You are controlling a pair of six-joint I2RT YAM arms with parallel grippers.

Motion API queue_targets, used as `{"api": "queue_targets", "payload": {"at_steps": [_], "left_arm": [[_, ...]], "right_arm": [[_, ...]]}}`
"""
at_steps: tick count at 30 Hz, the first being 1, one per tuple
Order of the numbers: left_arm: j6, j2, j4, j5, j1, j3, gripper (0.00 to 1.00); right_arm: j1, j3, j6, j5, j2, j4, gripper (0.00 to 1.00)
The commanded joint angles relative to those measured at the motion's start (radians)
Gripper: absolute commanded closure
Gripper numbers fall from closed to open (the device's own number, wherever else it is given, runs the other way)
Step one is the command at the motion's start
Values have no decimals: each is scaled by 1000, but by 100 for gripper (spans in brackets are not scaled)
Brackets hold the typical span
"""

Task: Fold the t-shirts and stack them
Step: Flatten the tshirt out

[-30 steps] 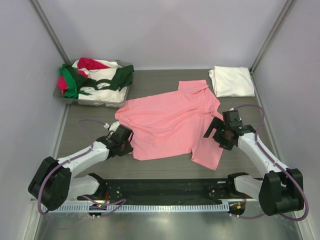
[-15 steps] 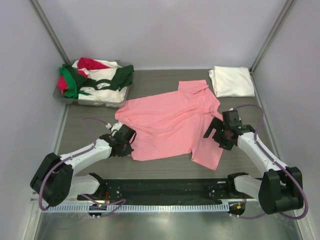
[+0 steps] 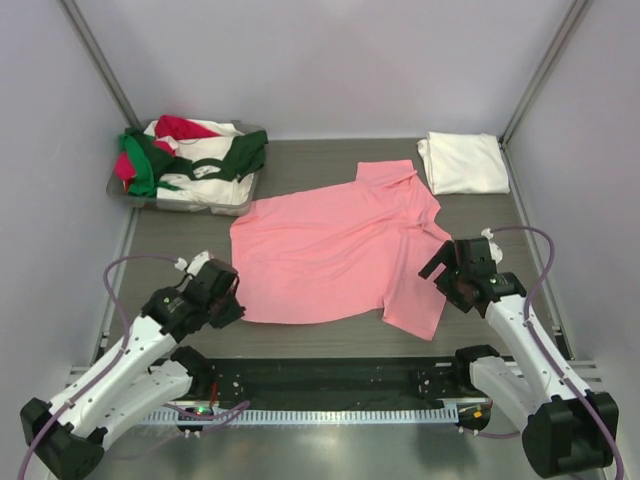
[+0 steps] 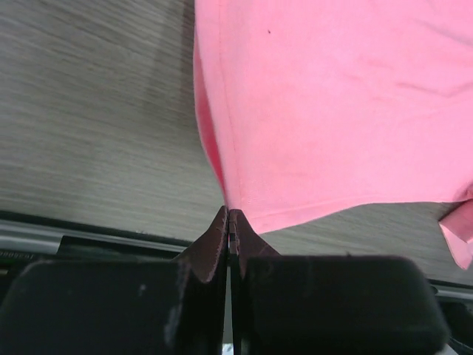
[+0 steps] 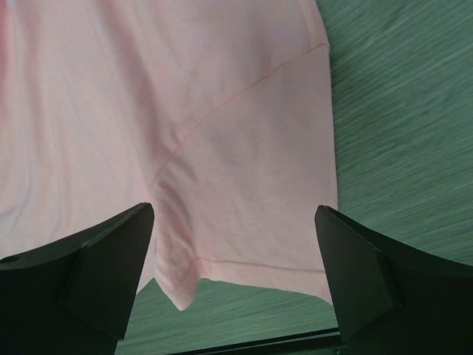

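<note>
Left jaws closed by pink t-shirt (image 3: pixel 330 260) hem, right jaws wide

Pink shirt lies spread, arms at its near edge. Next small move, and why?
Probably lower the open right end effector onto the near sleeve and close. The left end effector seems shut on the hem corner of the salmon-pink t-shirt, so the sleeve side lacks a matching hold.

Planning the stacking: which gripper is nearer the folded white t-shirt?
Right. The right gripper sits just nearward of the white t-shirt, over a sleeve of the pink t-shirt; the left gripper pinches its opposite near corner.
</note>
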Motion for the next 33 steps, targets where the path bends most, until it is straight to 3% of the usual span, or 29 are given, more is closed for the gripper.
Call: {"api": "queue_targets", "payload": {"at_steps": [1,9,11,14,19,25,30,33], "left_arm": [[-47,-73,-174,-25,-5,51,100],[-70,-211,-279,-78,-5,52,100],[-73,-219,-279,-80,-5,52,100],[-73,-229,-288,-91,-5,62,100],[-79,-264,-303,-109,-5,74,100],[-95,-294,-325,-124,-5,84,100],[-96,-331,-407,-216,-5,161,100],[-73,-308,-443,-247,-5,206,100]], "right_arm": [[2,-14,54,54,9,-67,4],[95,-84,118,45,46,-87,9],[181,-101,166,60,28,-87,15],[299,-111,287,123,31,-97,16],[391,-166,356,137,106,-39,20],[447,-152,378,186,124,-51,34],[445,-17,313,384,170,-163,23],[442,112,295,427,219,-250,18]]}}
